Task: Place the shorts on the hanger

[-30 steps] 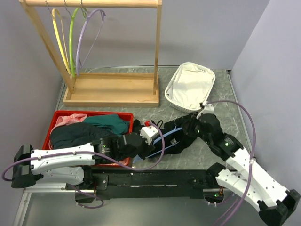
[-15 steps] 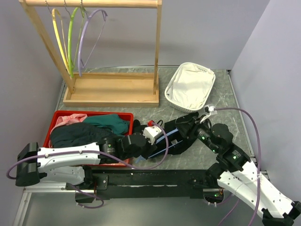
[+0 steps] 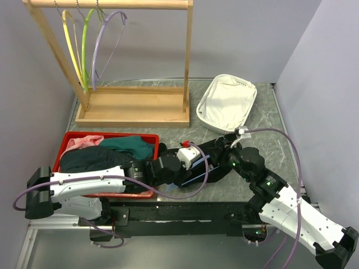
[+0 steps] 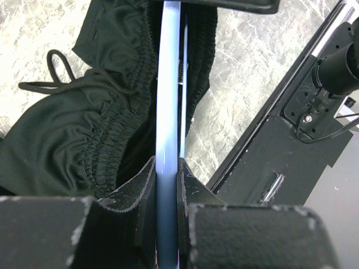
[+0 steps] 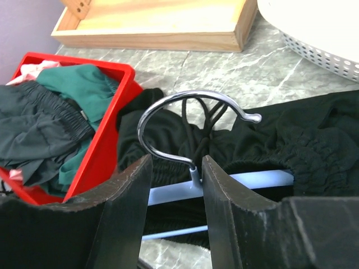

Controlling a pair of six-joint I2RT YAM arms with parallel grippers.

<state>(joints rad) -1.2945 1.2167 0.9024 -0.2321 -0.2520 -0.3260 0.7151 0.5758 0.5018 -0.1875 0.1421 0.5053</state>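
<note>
My left arm (image 3: pixel 84 182) reaches across the near edge of the grey marbled desk (image 3: pixel 263 112). Its jaws are clenched on the thin light blue plastic hanger (image 4: pixel 168 84). In the left wrist view the hanger's bar runs straight out from between my pads (image 4: pixel 140 185), pinched tight with no gap.

The hanger is held up off the desk just right of the red plastic bin (image 3: pixel 106 134), partly inside the waist of the limp black fabric shorts (image 4: pixel 73 140). The shorts are bunched under and beside it. Their gathered waistband lies along the bar, and a loop of black drawstring (image 4: pixel 56 70) lies on the bare desk.

My right arm (image 3: pixel 280 199) comes in from the other side. Its jaws are released and stand apart, one finger (image 5: pixel 126 207) on each side of the stem under the hanger's small metal hook (image 5: pixel 196 94). The stem sits close to the right-hand finger, but I cannot tell whether they touch. The hook curls up above the shorts.

The bin holds a dark teal-green garment (image 5: pixel 84 78) and other clothes. Farther back stand a white mesh basket (image 3: pixel 227 101) and a wooden rack (image 3: pixel 134 106) carrying yellow (image 3: pixel 70 45), green (image 3: pixel 85 45) and lilac (image 3: pixel 104 45) hangers.
</note>
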